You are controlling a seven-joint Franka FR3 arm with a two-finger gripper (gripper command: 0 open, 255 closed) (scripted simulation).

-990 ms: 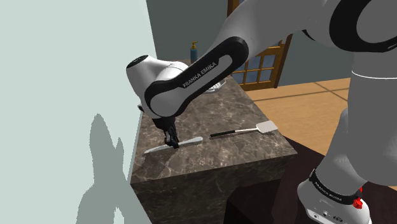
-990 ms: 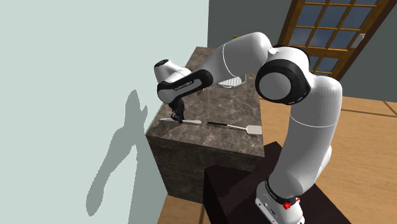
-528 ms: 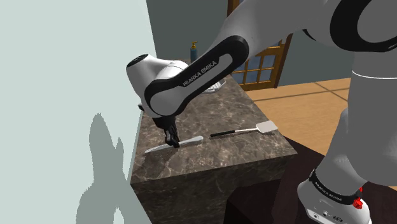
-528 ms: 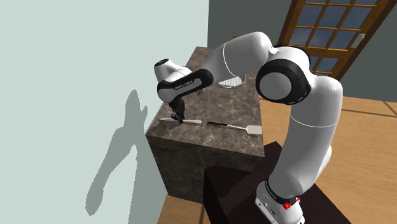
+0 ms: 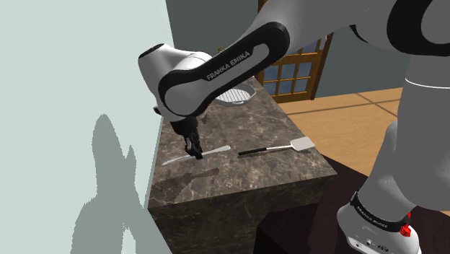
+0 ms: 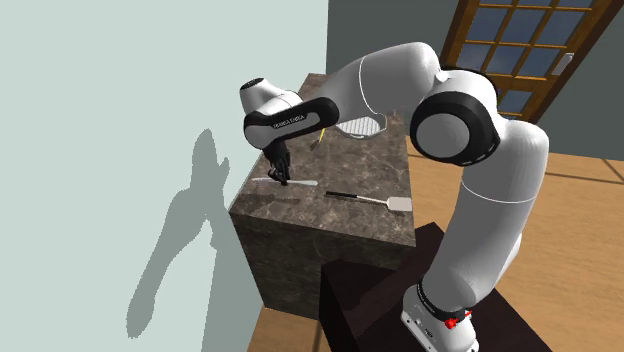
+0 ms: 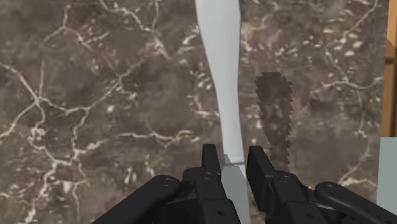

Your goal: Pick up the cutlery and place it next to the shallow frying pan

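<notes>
Block-shaped counter (image 5: 278,123) of dark brown marble with pale veins, flat on top, with sheer sides going down to a wooden floor. Lying flat on top: a spatula (image 5: 278,149) with a slim black handle and a pale square blade. Beyond the spatula, toward the far end of the top: a pale pan (image 5: 236,94), partly hidden. Past the spatula's handle end: a knife held in the gripper, over marble with faint shadows, reaching a pale wall.
</notes>
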